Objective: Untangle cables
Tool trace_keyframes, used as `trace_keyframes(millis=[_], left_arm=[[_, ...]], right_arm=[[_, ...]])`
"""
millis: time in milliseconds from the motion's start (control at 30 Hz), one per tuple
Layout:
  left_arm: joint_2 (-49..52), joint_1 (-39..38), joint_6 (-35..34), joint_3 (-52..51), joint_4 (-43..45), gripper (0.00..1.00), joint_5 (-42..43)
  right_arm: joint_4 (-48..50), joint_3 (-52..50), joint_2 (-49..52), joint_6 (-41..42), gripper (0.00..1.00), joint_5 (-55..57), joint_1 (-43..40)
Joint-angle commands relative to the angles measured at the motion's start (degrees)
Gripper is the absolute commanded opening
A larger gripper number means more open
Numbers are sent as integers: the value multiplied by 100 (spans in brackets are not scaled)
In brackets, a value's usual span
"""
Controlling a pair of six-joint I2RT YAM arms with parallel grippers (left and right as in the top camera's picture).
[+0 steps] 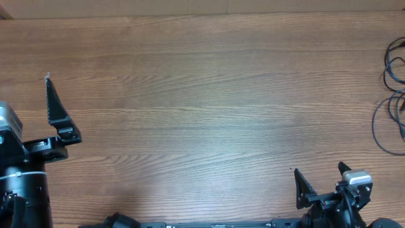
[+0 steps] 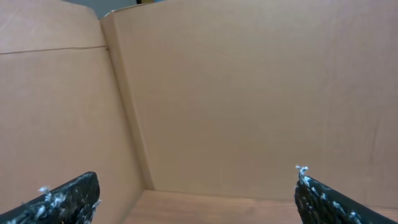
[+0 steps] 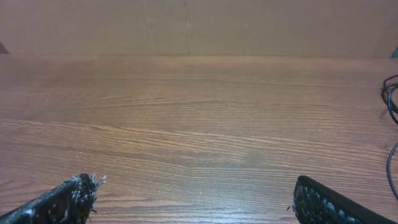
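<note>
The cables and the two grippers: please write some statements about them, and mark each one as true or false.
1. The cables lie at the far right edge of the table. True.
2. The left gripper is shut on a cable. False: its jaws are wide open with nothing between them, and it is on the opposite side of the table from the cables.
3. The right gripper is open and empty. True.
4. The left gripper is nearer to the cables than the right gripper. False: the right gripper is nearer, though it does not touch them.
</note>
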Motion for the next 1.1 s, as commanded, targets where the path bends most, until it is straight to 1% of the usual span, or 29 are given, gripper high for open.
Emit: trace_keyframes(millis=[0, 67, 200, 333, 467, 567, 600, 667, 800, 900, 967, 1067], left_arm=[[15, -7, -72, -7, 240, 100, 863], [15, -7, -109, -7, 481, 100, 1016], [28, -7, -717, -7, 1248, 100, 1639], [81, 0, -713, -11, 2238, 99, 2009], [79, 35, -715, -13, 3126, 100, 2013], [44, 315, -721, -13, 3722, 100, 2192], [35, 490, -721, -13, 3869, 100, 2382], [0, 966, -721, -13, 4109, 100, 3003], [-131, 1779, -719, -20, 4197, 100, 4124], [-299, 2002, -719, -118, 4199, 100, 4424], [-540, 2046, -717, -380, 4234, 100, 4450], [-901, 2090, -719, -890, 4513, 100, 4454]], right_arm=[[22, 72, -50, -48, 100, 35, 11], [22, 72, -50, -46, 100, 33, 11], [22, 72, -50, -48, 100, 35, 11], [22, 72, -50, -46, 100, 35, 11], [22, 72, -50, -48, 100, 35, 11], [22, 72, -50, -48, 100, 33, 11], [22, 72, -50, -48, 100, 33, 11], [22, 72, -50, -48, 100, 35, 11], [22, 72, -50, -48, 100, 35, 11], [22, 72, -50, -46, 100, 33, 11], [22, 72, -50, -46, 100, 35, 11], [22, 72, -50, -48, 100, 35, 11]])
